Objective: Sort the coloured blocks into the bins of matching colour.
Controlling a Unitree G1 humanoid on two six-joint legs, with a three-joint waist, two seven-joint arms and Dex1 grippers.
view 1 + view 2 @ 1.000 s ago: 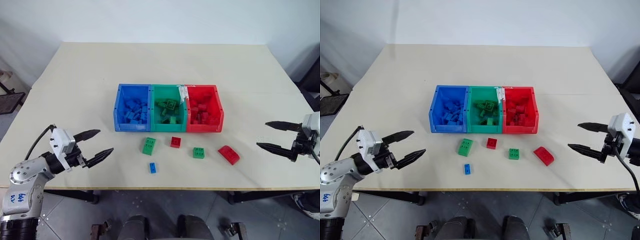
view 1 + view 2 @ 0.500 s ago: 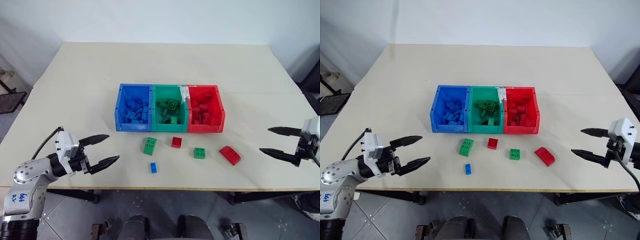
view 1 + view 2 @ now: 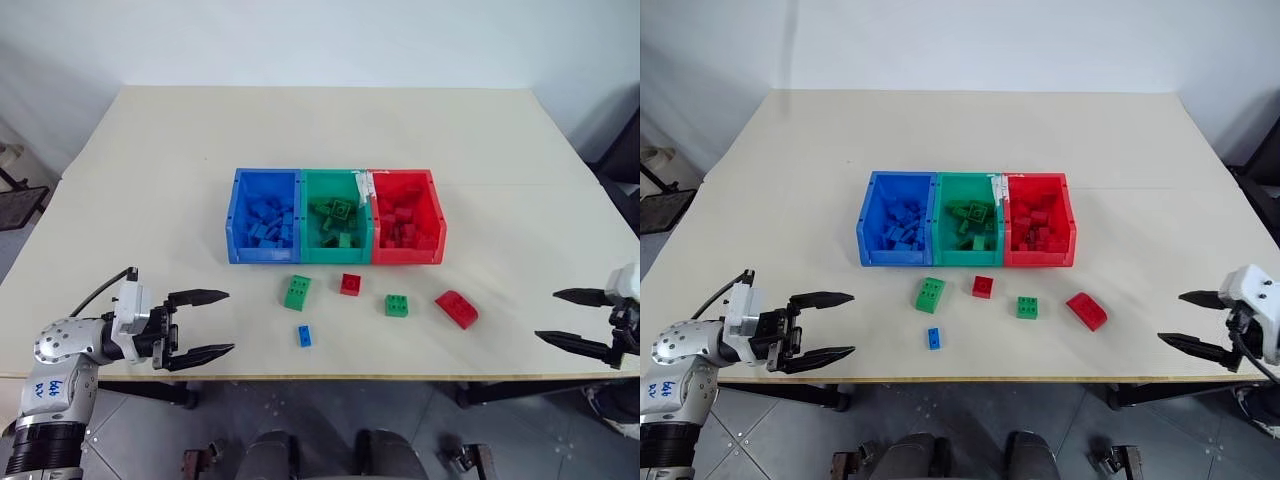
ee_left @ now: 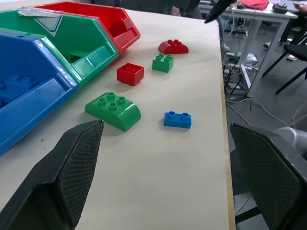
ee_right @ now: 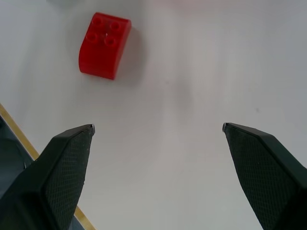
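Jaws spread, empty, blocks [image 3: 348, 300] between them

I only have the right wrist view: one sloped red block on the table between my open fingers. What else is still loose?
Observer: Four more. A green sloped block, a small red square block, a green square block and a tiny blue block lie in front of the bins.
Operator: Where are the bins from my sloped red block?
Observer: Beyond the sloped red block. The red bin is the nearest, then the green bin, then the blue bin.
Operator: Is the left gripper carrying anything?
Observer: No. The left gripper is open and empty near the table's front edge.
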